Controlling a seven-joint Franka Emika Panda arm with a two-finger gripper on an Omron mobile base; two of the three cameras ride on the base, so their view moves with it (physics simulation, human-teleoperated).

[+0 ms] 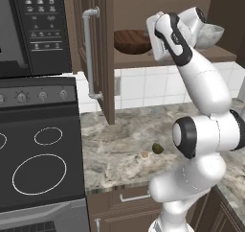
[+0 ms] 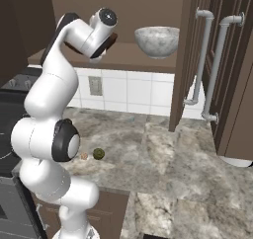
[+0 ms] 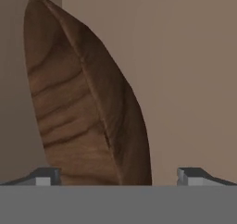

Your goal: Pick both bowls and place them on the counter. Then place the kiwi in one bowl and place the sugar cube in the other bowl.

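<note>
Wide, shallow dark brown wooden bowl [image 3: 83,107] sits right in front of the hand [image 3: 118,176], rim between its wide-spread fingers, not yet gripped; it is on the cabinet shelf [image 1: 136,61]. Beside the hand, the grey-white marbled stone bowl [image 2: 156,41] shares that shelf. Far below, the olive-brown kiwi [image 1: 157,148] and pale sugar cube [image 1: 144,155] wait on the marbled counter [image 1: 115,145]. Judging by this, nothing is placed yet.

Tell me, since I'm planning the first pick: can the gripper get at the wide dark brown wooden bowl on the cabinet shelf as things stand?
Probably yes. The cabinet door stands open, and the open gripper already faces the wide dark brown wooden bowl, its rim lying between the fingertips with nothing in front.
</note>
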